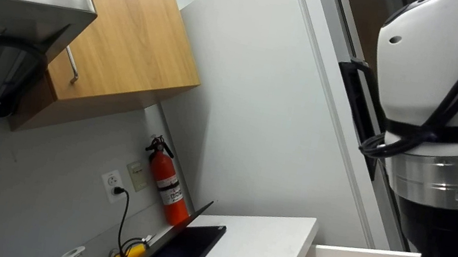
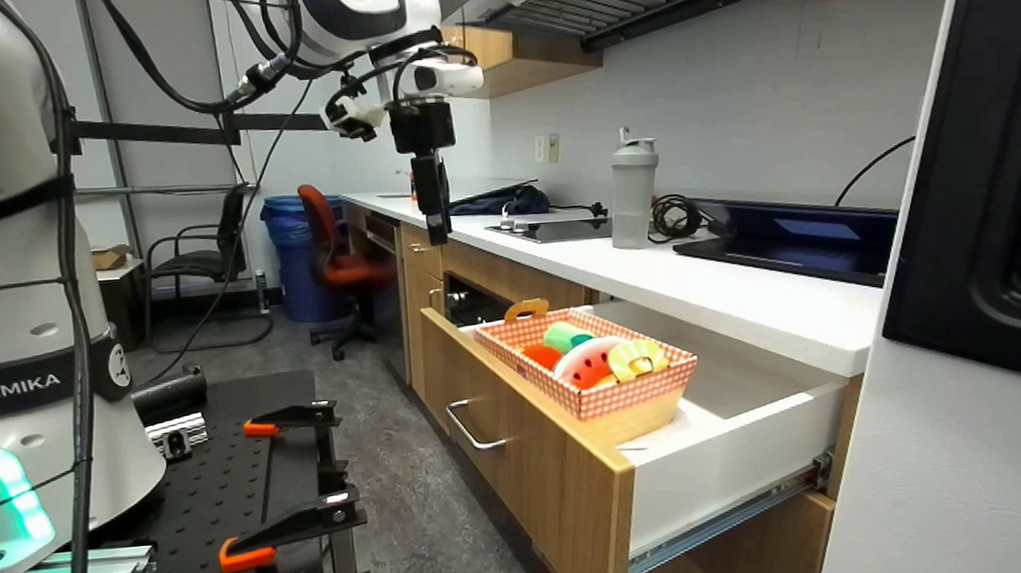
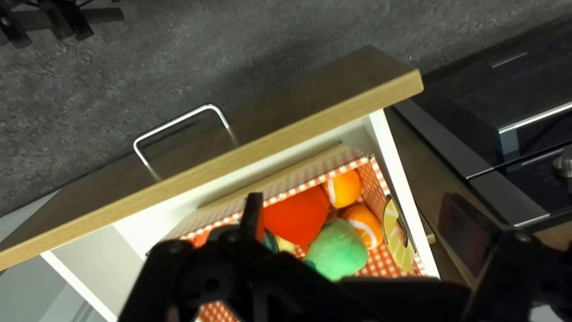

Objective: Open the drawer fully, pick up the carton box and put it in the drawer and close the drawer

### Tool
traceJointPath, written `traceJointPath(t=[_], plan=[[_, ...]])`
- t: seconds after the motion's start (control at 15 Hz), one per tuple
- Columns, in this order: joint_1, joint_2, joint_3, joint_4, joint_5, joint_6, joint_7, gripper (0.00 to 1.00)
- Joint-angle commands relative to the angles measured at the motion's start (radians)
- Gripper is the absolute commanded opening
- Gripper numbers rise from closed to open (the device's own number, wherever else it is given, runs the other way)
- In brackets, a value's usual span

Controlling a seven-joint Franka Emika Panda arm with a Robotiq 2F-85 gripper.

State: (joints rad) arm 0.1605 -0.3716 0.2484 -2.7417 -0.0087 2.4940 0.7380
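"How does the gripper (image 3: 359, 219) stand?"

"Released, its jaws spread wide, hanging above the red-checked carton box (image 2: 639, 393) and apart from it. That box sits inside the pulled-out drawer (image 2: 561, 490)."

"Can you read anything?"

"On the robot's base (image 2: 55, 449), 'KA EMIKA', its start out of sight. The label (image 1: 171, 194) on the fire extinguisher (image 1: 163, 169) is too small."

The white countertop (image 2: 681, 283), at three o'clock in an exterior view, bears a black cooktop (image 2: 565, 230), a grey bottle (image 2: 635, 197), a coiled cable (image 2: 685, 211) and an open laptop (image 2: 786, 240). Between four and five, the pulled-out drawer (image 2: 569, 480) holds the carton box (image 2: 630, 395), nearer its nine o'clock end. At eight, the black table (image 2: 189, 507) carries the robot's base (image 2: 122, 444). The floor (image 2: 418, 437), at seven, bears a blue bin (image 2: 298, 265) and an orange chair (image 2: 321, 230) between nine and ten.
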Motion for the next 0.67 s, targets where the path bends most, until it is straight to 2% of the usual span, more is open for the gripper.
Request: traceJointPath(t=[0.0, 0.07, 0.33, 0.6], plan=[[0.035, -0.041, 0.026, -0.005, 0.074, -0.074, -0.013, 1.00], [0.041, -0.043, 0.033, -0.005, 0.083, -0.085, -0.009, 0.93], [0.054, -0.052, 0.049, -0.004, 0.115, -0.129, 0.007, 0.49], [0.058, -0.058, 0.054, -0.004, 0.131, -0.170, 0.011, 0.20]])
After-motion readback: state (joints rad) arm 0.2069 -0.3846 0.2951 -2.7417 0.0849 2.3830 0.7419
